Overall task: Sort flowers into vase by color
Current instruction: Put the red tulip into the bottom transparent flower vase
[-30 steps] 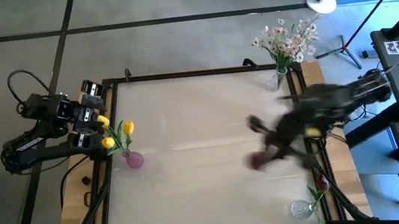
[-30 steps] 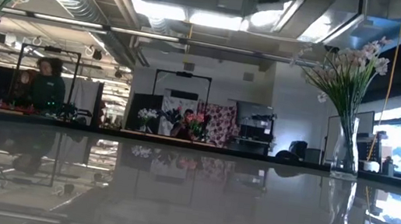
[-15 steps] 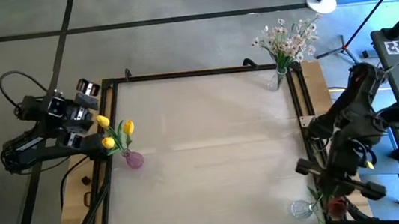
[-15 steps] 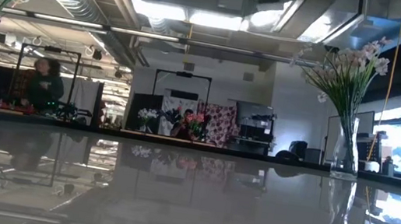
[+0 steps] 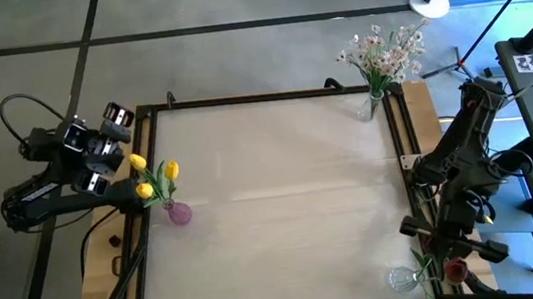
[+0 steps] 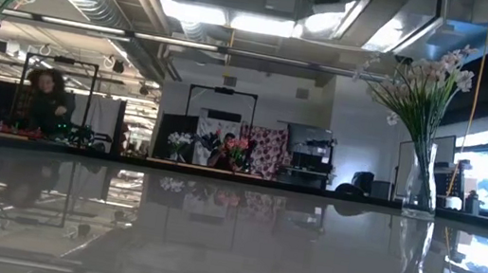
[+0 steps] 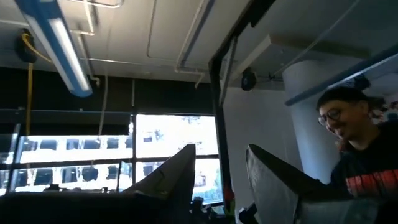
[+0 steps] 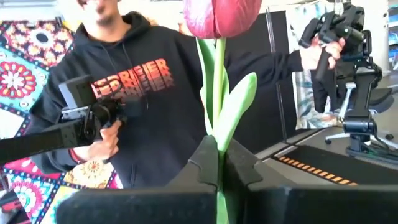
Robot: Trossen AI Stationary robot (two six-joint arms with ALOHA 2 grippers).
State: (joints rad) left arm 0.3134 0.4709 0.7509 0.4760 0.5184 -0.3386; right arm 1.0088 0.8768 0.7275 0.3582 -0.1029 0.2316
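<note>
Right arm is folded over the table's right edge, wrist bent down toward the near right corner. The right gripper (image 8: 219,163) has its fingers pinched tight on the green stem of a dark red tulip (image 8: 219,17), bloom upright above the fingertips. From above, that red bloom (image 5: 454,271) sits just beside a clear glass vase (image 5: 400,278) at the near right corner.

Left arm is drawn back off the table's left edge. The left gripper (image 7: 219,180) points up toward the ceiling, fingers narrowly apart, holding nothing.

Yellow tulips (image 5: 154,177) stand in a purple vase (image 5: 180,214) at the left edge. A white-pink blossom spray (image 5: 383,53) stands in a clear vase (image 6: 421,185) at the far right corner.

A person in a dark hoodie (image 8: 149,93) stands behind the right gripper, holding control handles.
</note>
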